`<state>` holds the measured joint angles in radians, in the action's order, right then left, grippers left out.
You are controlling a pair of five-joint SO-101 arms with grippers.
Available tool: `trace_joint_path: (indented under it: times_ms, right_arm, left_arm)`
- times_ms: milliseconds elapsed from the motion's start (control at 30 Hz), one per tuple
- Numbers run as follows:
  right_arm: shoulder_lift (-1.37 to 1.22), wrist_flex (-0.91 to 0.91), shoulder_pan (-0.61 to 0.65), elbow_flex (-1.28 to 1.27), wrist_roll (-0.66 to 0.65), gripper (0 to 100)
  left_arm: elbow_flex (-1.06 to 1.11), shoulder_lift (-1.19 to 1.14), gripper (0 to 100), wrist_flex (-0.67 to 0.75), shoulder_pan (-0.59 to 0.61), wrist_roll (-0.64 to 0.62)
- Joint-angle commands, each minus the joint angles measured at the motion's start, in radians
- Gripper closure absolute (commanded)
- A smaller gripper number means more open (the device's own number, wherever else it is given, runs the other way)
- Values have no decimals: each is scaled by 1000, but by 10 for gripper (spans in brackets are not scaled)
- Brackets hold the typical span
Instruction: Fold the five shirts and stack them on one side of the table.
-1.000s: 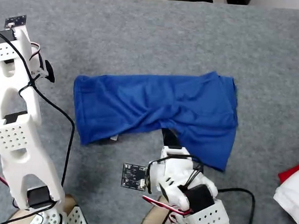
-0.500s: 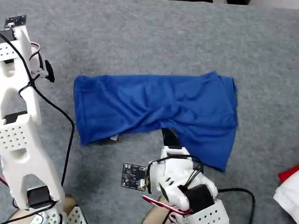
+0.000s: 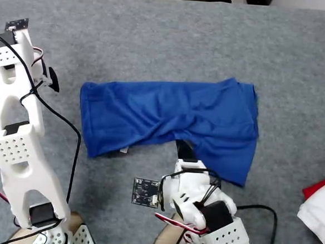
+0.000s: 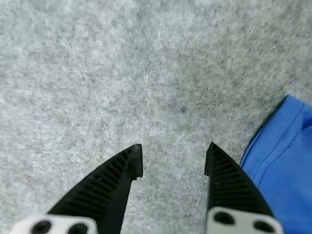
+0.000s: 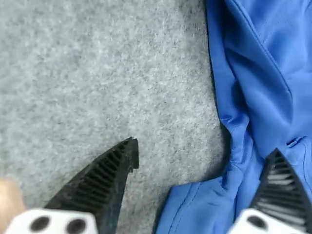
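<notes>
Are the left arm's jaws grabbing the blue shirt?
No, the left arm's jaws stand open over the grey table with nothing between them, and the blue shirt lies off to one side.

You get bright, even light over the grey tabletop (image 3: 157,38). Shadows are soft: a thin dark band hugs the edge of the blue shirt (image 5: 258,73), between the right fingers (image 5: 105,183).

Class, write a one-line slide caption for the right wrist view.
Open right pincer over the rumpled edge of the blue shirt on the grey tabletop.
</notes>
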<state>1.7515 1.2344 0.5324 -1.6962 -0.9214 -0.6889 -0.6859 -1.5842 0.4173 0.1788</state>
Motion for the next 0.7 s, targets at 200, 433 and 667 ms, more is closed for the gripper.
trace_joint_path:
  times_ms: [200, 433, 667]
  right_arm:
    - [5, 77, 16, -2, 6, 605]
    - [5, 77, 19, -2, 6, 605]
    - [5, 77, 21, -2, 6, 604]
  left_arm:
    - [180, 25, 783, 138, -147, -51]
    - [278, 15, 783, 255, -193, -101]
    - [284, 16, 781, 302, -189, -100]
